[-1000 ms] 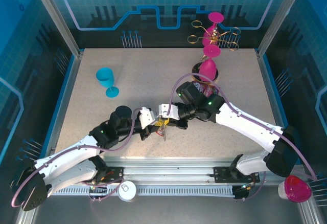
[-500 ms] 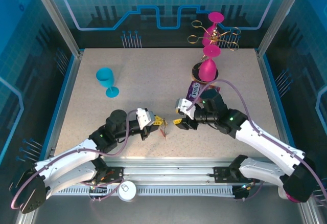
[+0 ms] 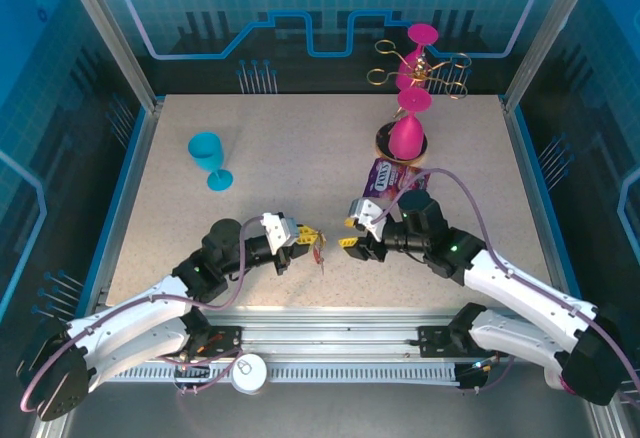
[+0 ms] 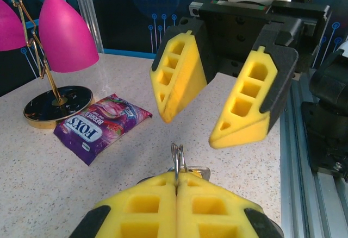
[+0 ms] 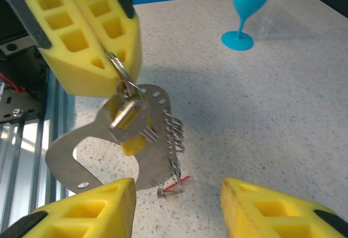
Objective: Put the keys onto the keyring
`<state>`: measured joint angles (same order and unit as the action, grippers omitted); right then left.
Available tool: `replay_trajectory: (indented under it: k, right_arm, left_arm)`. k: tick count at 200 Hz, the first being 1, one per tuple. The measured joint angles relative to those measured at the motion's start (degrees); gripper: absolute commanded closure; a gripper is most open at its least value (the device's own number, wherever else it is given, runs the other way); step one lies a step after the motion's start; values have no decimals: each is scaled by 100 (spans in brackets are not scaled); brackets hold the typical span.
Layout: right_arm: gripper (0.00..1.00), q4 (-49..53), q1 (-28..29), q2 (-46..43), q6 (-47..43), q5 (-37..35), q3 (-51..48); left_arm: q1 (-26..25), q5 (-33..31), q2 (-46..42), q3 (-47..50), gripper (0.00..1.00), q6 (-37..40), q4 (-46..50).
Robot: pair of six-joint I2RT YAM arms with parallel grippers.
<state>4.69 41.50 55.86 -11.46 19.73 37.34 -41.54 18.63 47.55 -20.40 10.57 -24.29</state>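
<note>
Jaws, top view: your left jaws clamp the keyring at frame centre; your right jaws stand parted just right of it, holding nothing.
Left wrist view: your left jaws, bottom centre, pinch a silver ring; the right jaws gape above it.
Right wrist view: the keyring hangs from the left jaws, upper left, a yellow-headed key against it, over the tabletop.

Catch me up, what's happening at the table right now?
The left tool is shut on a small silver ring, and the flat grey metal carabiner keyring hangs from it with a yellow-headed metal key. The right tool faces it, open, holding nothing, with a gap between them.
</note>
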Motion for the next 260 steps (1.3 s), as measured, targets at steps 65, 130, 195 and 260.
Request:
replay_trajectory:
  k: [65,130,195,260]
  right_arm:
    - [60,-730,356,527,181,203,0]
    - [89,-883,501,741,186,234,4]
    - [99,-686,575,804,-72,-4,15]
    - [78,-468,671,503,-273,50,15]
  left_arm:
    - [0,0,0,0,100,-17,-44]
    - [0,-129,0,0,100,-164,-170]
    - [0,-214,-4,11,100,-321,-321]
    - [0,-236,2,70,100,-317,-490]
